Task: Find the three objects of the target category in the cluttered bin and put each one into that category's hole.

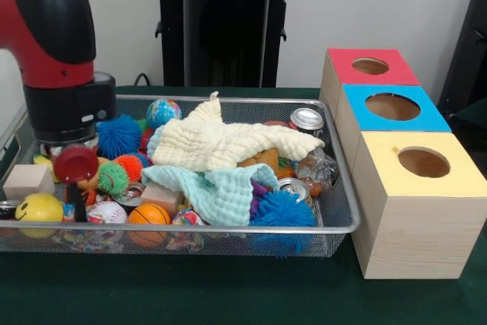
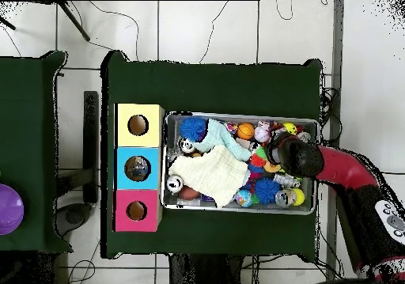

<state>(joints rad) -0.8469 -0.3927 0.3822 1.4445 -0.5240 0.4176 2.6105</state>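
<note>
A wide silver wire-mesh bin (image 1: 344,226) sits on a dark green counter (image 1: 228,294), packed almost rim to rim with small toys. A cream cloth (image 1: 221,142) and a pale mint cloth (image 1: 221,188) drape over the middle, hiding what lies under them. Blue spiky balls (image 1: 283,209), an orange basketball (image 1: 148,215), a yellow smiley ball (image 1: 38,208), a wooden block (image 1: 27,180) and two cans (image 1: 307,119) crowd the remaining gaps.

The red and black arm (image 1: 53,43) reaches down over the bin's left end in the front view. Its end effector (image 1: 74,169) is low among the toys; whether it is clenched or released cannot be told.

Just beside the bin's right rim stand three wooden boxes in a row, each with a round hole: red-topped (image 1: 370,66), blue-topped (image 1: 392,106), yellow-topped (image 1: 423,162). Bare counter shows in front of the bin. From overhead, pale tiled floor (image 2: 206,35) surrounds the counter.
</note>
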